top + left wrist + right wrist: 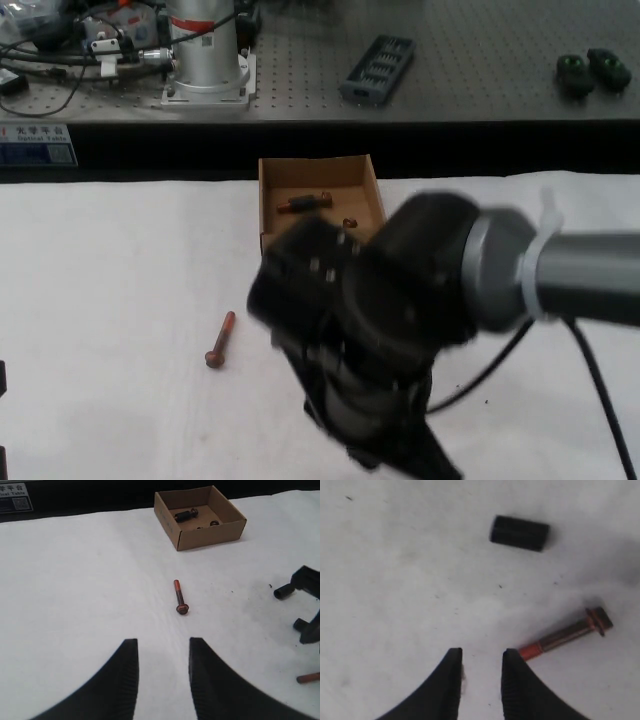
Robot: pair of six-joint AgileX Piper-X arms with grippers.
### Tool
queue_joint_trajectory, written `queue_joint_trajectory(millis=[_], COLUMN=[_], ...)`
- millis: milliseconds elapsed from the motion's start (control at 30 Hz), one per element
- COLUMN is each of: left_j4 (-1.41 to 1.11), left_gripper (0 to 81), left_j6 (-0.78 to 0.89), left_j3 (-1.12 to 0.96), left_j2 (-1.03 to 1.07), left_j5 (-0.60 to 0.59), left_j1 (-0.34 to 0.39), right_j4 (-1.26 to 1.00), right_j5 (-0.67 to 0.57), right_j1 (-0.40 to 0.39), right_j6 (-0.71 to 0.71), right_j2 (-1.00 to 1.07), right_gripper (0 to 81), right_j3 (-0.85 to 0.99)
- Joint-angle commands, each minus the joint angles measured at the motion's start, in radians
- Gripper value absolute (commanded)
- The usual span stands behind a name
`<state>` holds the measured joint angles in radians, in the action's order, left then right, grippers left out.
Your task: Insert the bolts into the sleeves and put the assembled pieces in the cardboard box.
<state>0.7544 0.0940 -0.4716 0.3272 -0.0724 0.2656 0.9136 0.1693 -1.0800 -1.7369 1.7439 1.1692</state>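
Observation:
A loose copper-coloured bolt (220,340) lies on the white cloth, straight ahead of my open left gripper (162,647) and a good way short of the cardboard box (187,540). In the box lies an assembled bolt-and-sleeve piece (185,515), with a second small piece (214,523) beside it. My right gripper (480,652) hangs low over the cloth, open and holding nothing. Another bolt (565,634) lies just beside one of its fingertips (512,655). A black sleeve (520,532) lies farther ahead on its side.
The right arm (430,290) looms across the front middle of the high view and hides the cloth beneath it. The cardboard box (268,205) stands at the cloth's far edge. Behind it runs a perforated metal bench with a metal column (205,50) and cables.

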Motion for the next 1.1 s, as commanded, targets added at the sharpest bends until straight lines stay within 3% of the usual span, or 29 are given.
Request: queue_joint_trajectory(millis=[0,100,567,1067], left_j4=[0.008,0.008,0.008,0.008], left_gripper=[25.4,25.4,25.4,25.4], left_j6=[0.01,0.01,-0.018,-0.018], left_j3=[-0.005,-0.005,-0.005,-0.005], left_j2=[-0.006,-0.006,-0.006,-0.006], left_j5=[-0.015,-0.03,-0.03,-0.039], left_j1=[0.002,0.002,0.002,0.002], right_j4=[-0.002,-0.046,-0.074,-0.009], right_j5=[-0.017,-0.025,0.001,0.001], right_j1=[-0.039,-0.04,0.09,0.069], right_j6=[-0.173,-0.246,-0.248,-0.258], right_j2=[0.003,0.003,0.011,0.011], right_gripper=[21.1,21.1,21.1,21.1], right_j3=[-0.048,-0.075,-0.086,-0.086])
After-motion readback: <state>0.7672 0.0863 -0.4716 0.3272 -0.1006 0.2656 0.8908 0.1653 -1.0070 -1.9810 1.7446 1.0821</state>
